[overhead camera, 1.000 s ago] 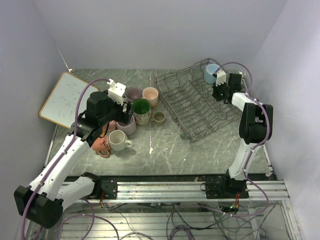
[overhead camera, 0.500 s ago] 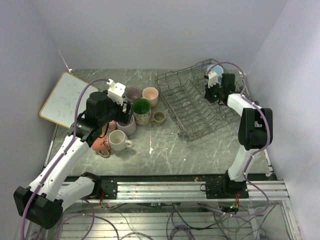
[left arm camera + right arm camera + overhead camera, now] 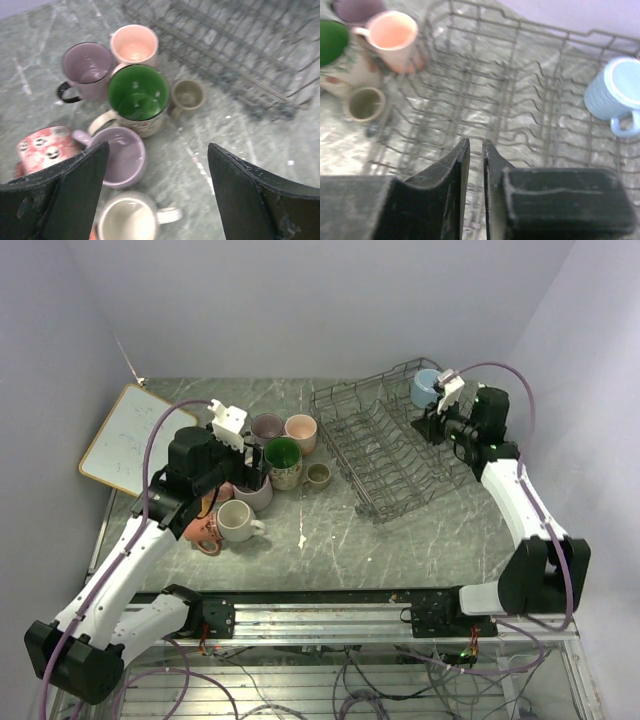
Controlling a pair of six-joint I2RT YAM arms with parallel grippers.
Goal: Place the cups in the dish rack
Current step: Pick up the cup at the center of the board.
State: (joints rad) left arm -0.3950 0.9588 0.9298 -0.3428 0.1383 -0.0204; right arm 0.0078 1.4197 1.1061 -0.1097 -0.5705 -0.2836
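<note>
Tabletop strip (image 3: pixel 335 510) between cups (image 3: pixel 283 458), dish rack (image 3: pixel 385 465)

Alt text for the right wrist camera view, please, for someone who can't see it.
The right claw, nearly closed and empty, hovers over a grey metal wire dish rack that holds a light blue ribbed ceramic mug at its right end. Beyond the rack's left side stand a peach mug, a green-lined mug and a small olive-brown mug.

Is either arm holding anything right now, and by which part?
Nothing. The left gripper is open above the mugs; the right gripper is empty over the dish rack, jaws almost together.
</note>
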